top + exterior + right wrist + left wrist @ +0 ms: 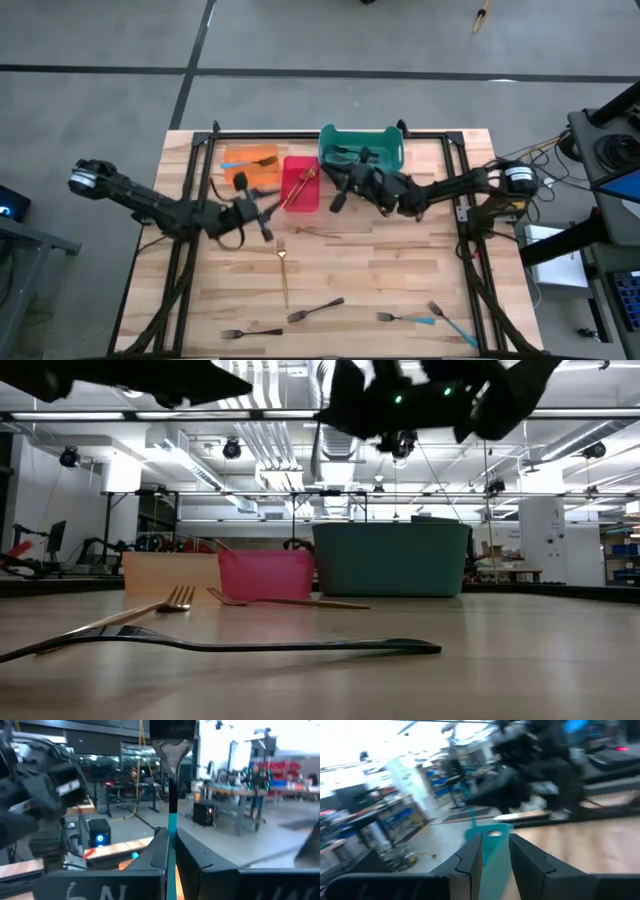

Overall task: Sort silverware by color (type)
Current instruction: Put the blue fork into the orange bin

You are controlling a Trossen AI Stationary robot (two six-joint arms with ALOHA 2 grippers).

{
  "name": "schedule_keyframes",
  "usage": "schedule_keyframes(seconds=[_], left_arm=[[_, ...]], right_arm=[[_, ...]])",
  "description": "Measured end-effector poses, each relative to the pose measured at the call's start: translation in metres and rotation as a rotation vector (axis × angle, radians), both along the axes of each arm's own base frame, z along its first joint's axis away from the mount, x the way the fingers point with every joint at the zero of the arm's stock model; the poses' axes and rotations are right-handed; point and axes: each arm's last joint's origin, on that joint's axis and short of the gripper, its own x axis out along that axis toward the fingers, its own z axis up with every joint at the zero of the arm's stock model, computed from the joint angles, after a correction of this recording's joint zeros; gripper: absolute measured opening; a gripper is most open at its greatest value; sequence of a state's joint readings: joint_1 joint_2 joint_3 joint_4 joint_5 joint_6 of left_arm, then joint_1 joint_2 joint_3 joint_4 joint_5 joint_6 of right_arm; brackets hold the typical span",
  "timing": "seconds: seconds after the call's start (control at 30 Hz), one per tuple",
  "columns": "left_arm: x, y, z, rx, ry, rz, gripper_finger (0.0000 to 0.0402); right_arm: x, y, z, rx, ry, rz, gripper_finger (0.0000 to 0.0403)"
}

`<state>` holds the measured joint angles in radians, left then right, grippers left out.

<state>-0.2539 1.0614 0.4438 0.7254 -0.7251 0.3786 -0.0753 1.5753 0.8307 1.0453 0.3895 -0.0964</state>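
Right gripper (171, 851) pinches a blue-handled fork (172, 827); left gripper (495, 851) is part open and empty (no legible writing).

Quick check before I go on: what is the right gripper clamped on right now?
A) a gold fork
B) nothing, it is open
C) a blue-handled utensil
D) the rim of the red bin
C: in the right wrist view the right gripper is shut on a slim blue-handled utensil, whose blue handle runs up from between the fingers to a dark metal end.
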Motion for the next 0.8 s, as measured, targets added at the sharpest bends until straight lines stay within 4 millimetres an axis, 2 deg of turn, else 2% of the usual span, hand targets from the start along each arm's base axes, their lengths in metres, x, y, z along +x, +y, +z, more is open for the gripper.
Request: schedule_keyframes(seconds=[0.17,0.27,0.37,0.63,0.8], left_arm=[[0.006,0.038,-0.005,-0.021,-0.004,-0.039,0.0079],[0.009,0.062,-0.009,-0.076,-0.013,-0.086,0.0086],[0.01,0.077,-0.012,-0.108,-0.022,-0.127,0.0101],[0.02,0.084,-0.016,-0.075,-0.093,-0.152,0.0143],[0.031,0.086,-0.026,-0.1,-0.124,-0.153,0.0155]], right_arm=[[0.013,-0.022,-0.008,0.052,-0.009,-0.042,0.0012],[0.017,-0.025,-0.003,0.057,-0.036,-0.047,0.0012],[0.019,-0.021,0.001,0.058,-0.05,-0.034,0.0012],[0.027,-0.007,0.008,0.069,-0.077,0.003,0.0012],[0.042,-0.002,0.007,0.071,-0.088,0.018,0.0012]])
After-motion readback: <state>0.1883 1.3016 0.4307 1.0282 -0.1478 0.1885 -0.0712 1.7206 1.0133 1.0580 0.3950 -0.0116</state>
